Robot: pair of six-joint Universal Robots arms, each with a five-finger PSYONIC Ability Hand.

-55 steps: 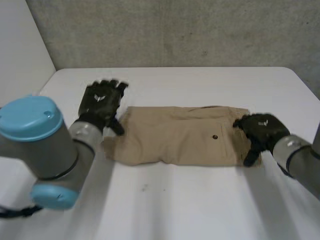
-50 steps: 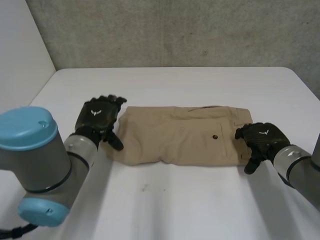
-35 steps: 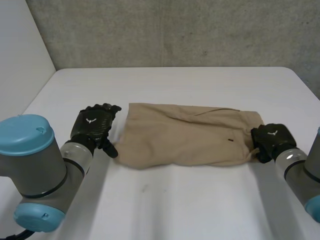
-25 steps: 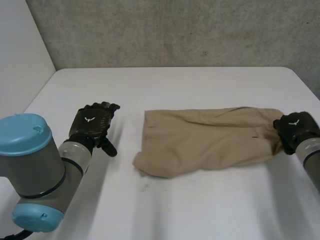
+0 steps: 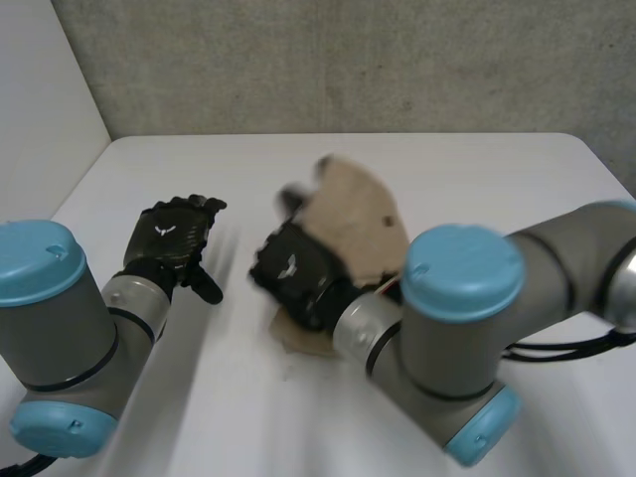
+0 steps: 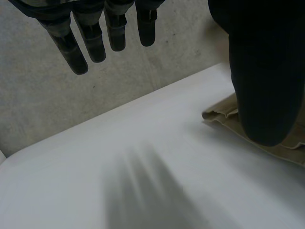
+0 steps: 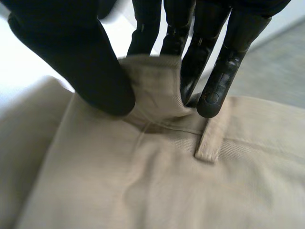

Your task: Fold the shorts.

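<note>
**White table (image 5: 477, 169), tan cloth shorts (image 5: 353, 214) pinched in the black right hand (image 5: 293, 273)**

The table stands against a rough grey concrete wall (image 5: 348, 60). The grey right arm (image 5: 467, 318) reaches across the table's middle, where the shorts sit bunched up. The right hand clamps a fold of the waistband between thumb and fingers, just beside a belt loop (image 7: 207, 140). The black left hand (image 5: 171, 234) hangs over the table, apart from the shorts, its fingers straight and holding nothing.
</note>
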